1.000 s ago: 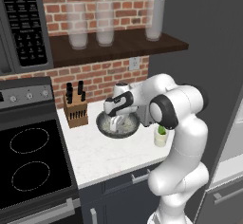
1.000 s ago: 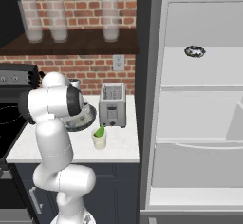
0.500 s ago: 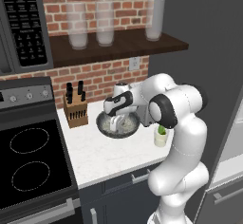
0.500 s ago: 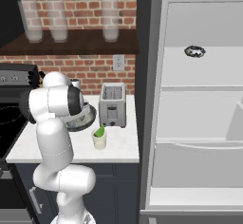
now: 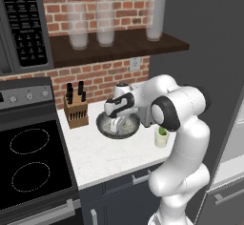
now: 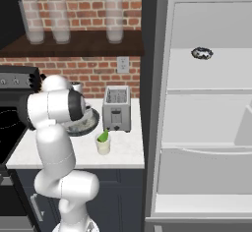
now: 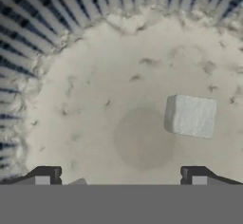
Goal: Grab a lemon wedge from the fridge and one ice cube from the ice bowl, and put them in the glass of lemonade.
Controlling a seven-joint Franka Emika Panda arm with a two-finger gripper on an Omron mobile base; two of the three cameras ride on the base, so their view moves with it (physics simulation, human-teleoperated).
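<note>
Hand: poised low inside the ice bowl, jaws spread wide and holding nothing; both dark tips stand at the near edge of the hand view. Against the pictures of a second ago and half a second ago, arm and hand hold the same pose and nothing on the tabletop has shifted. Judgement: the hand is settled over the bowl at the start of the ice pick, no grasp yet made.

Ice cube: one pale block lying on the speckled floor of the bowl, ahead of the tips and off toward the right-hand tip rather than centred between them, apart from both. Judgement: a small sideways correction and a descent are likely needed before closing.

Ice bowl, base views: sits on the tabletop between the knife block and the toaster, with the hand in it.

Glass of lemonade: stands near the bowl on the tabletop's front right; a green-yellow lemon wedge already rests at its rim. Judgement: the lemon half of the task looks done, ice remaining.

Fridge: farthest, door open, white shelves showing; a small dark ring-shaped thing lies on the upper shelf.
</note>
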